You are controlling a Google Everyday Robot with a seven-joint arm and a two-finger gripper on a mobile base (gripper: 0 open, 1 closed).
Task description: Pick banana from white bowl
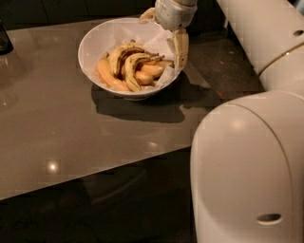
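You are looking at a large, round, plain white bowl (95,42) sitting on the far part of a glossy grey-brown tabletop (71,133). The bowl is holding a heap of bananas. The long, slim, strongly curved pale-yellow banana (129,71), with brown speckles and a dark edge line, is lying on top of the heap near the middle of the bowl. Its dark end is pointing toward the right rim. Just behind it, a yellow banana with a broad black streak (118,53) is arching over the pile. Plumper, smooth orange-yellow bananas (108,76) are lying beneath and beside these two, along the front and right of the bowl.

Your robot's pale two-finger gripper (164,31) is hanging over the bowl's far right edge. Its fingers (181,47) are standing wide apart. One is pointing down just inside the right rim, close to the curved banana's dark end, and the other (147,14) is showing at the back rim. The gripper is holding nothing. You cannot tell whether the lower finger is touching the banana's tip.

The thick white arm (266,38) is reaching in from the upper right, and the rounded white body (247,166) is filling the lower right. A dark object (4,38) is standing at the table's far left edge, cut off by the frame.
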